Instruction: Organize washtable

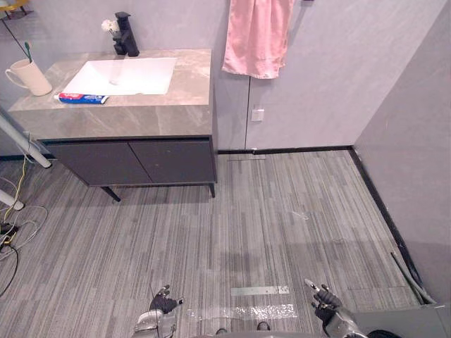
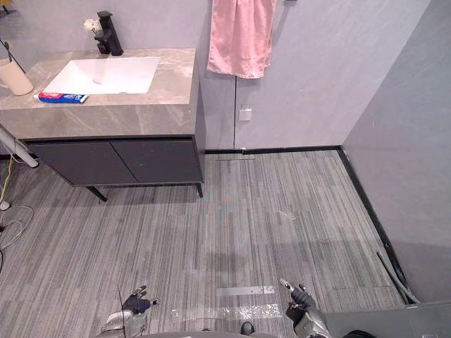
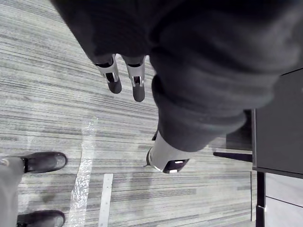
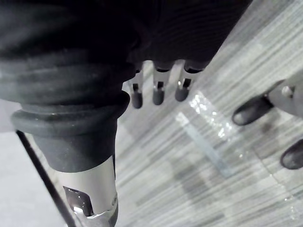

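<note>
Two loose things lie on the counter (image 1: 141, 116): a toothpaste tube (image 1: 83, 98) toward its front left corner, a cup (image 1: 28, 76) at the left edge. The tube looks light and squashy (pinch it mid-body); the left hand (image 1: 163, 304) and right hand (image 1: 325, 299) hang slack-fingered, empty.

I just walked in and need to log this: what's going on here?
Nothing is being handled yet. The robot stands back from the washtable, its left hand and right hand low over the floor, open and empty. On the washtable a toothpaste tube lies by the sink, and a cup holding a toothbrush stands at its left edge.
</note>
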Robot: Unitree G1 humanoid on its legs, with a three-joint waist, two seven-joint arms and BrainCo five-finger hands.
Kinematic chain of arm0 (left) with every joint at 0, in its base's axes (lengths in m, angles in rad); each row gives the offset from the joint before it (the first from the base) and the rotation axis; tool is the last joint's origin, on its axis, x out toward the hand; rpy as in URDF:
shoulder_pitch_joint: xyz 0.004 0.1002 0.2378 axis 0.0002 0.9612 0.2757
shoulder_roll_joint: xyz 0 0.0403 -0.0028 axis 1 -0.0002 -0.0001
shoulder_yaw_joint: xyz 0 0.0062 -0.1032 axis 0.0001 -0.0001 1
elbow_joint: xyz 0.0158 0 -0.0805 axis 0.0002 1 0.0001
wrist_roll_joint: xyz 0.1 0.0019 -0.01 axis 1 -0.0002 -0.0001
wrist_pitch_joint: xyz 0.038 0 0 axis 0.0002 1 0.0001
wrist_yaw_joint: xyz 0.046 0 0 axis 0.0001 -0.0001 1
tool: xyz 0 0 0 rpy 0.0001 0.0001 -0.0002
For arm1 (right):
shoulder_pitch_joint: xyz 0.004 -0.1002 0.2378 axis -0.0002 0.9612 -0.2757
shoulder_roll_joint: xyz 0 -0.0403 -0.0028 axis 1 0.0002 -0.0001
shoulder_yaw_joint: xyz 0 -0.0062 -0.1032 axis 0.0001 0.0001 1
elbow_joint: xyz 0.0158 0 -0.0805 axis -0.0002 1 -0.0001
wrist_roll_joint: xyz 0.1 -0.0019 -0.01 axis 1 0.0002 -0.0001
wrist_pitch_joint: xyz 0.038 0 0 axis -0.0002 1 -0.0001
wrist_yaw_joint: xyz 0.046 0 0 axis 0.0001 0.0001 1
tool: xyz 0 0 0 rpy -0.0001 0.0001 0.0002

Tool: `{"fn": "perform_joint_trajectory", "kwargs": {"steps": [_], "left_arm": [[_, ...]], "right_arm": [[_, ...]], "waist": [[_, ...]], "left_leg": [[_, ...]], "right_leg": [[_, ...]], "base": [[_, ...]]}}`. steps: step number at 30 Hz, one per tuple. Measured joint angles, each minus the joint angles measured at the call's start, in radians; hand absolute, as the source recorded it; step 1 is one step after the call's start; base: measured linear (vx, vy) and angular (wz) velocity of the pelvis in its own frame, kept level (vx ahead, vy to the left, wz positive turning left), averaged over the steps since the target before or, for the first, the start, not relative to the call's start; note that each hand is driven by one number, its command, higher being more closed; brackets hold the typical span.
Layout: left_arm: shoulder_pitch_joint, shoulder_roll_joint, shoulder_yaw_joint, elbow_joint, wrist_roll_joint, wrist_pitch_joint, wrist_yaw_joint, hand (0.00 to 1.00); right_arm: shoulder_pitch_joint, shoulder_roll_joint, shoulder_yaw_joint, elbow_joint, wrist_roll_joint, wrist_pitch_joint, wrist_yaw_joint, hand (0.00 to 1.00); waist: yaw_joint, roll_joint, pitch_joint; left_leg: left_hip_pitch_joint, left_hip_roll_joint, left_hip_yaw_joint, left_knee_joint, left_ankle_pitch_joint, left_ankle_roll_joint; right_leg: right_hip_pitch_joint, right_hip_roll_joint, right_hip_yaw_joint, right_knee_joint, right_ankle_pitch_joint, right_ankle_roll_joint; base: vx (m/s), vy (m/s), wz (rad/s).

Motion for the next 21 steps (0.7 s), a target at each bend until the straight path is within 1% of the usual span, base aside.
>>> {"fn": "perform_joint_trajectory", "kwargs": {"steps": [10, 11, 13, 15, 17, 19, 20, 21], "left_arm": [[0.054, -0.023, 0.000, 0.001, -0.004, -0.001, 0.000, 0.00], [0.057, -0.026, 0.000, 0.001, -0.006, -0.001, 0.000, 0.00], [0.060, -0.029, 0.001, 0.001, -0.023, -0.002, 0.001, 0.00], [0.058, -0.031, 0.001, 0.001, -0.041, -0.003, 0.001, 0.00], [0.058, -0.031, 0.001, 0.001, -0.041, -0.004, 0.001, 0.00], [0.046, -0.030, -0.001, 0.000, -0.042, -0.004, 0.001, 0.00], [0.035, -0.027, -0.006, 0.000, -0.048, -0.005, 0.001, 0.00], [0.031, -0.025, -0.012, -0.001, -0.051, -0.005, 0.002, 0.00]], "right_arm": [[0.074, 0.030, -0.009, 0.002, -0.001, 0.001, 0.002, 0.00], [0.080, 0.032, -0.026, 0.002, -0.001, 0.001, 0.003, 0.00], [0.085, 0.034, -0.042, 0.002, 0.000, 0.001, 0.003, 0.00], [0.087, 0.032, -0.045, 0.001, 0.001, 0.001, 0.002, 0.00], [0.075, 0.031, -0.045, 0.000, 0.001, 0.001, 0.001, 0.00], [0.044, 0.031, -0.044, -0.002, 0.006, 0.000, 0.001, 0.00], [0.026, 0.034, -0.043, -0.006, 0.017, 0.000, 0.000, 0.00], [0.020, 0.036, -0.042, -0.009, 0.024, 0.000, 0.000, 0.00]], "waist": [[0.001, -0.001, 0.001], [0.001, -0.001, 0.001], [0.006, 0.001, 0.001], [0.024, 0.003, 0.003], [0.026, 0.006, 0.006], [0.026, 0.007, 0.039], [0.026, 0.003, 0.066], [0.026, 0.001, 0.078]], "left_leg": [[0.000, 0.001, 0.001, 0.000, 0.000, 0.001], [0.000, 0.001, 0.001, 0.000, 0.000, 0.001], [0.000, 0.002, 0.005, 0.000, 0.000, 0.001], [-0.005, 0.003, 0.025, -0.001, 0.000, 0.001], [-0.021, 0.004, 0.038, 0.001, 0.001, 0.002], [-0.034, 0.001, 0.063, 0.005, -0.002, 0.005], [-0.026, -0.005, 0.079, 0.006, -0.007, 0.008], [-0.020, -0.009, 0.085, 0.005, -0.010, 0.009]], "right_leg": [[0.004, 0.001, 0.000, -0.009, 0.011, -0.004], [0.004, 0.001, 0.000, -0.009, 0.013, -0.004], [0.003, 0.002, 0.003, -0.009, 0.015, -0.004], [-0.012, 0.005, 0.023, -0.004, 0.019, -0.003], [-0.043, 0.007, 0.031, 0.023, 0.016, 0.000], [-0.115, 0.007, 0.045, 0.135, -0.028, 0.022], [-0.156, 0.005, 0.048, 0.228, -0.066, 0.039], [-0.171, 0.002, 0.043, 0.268, -0.080, 0.042]], "base": [[0.00, 0.000, 0.00], [0.00, 0.000, 0.00], [-0.01, -0.010, -0.04], [-0.04, -0.018, -0.24], [-0.03, -0.016, -0.25], [-0.04, -0.011, -0.32], [-0.05, -0.007, -0.27], [-0.08, -0.011, -0.29]]}}
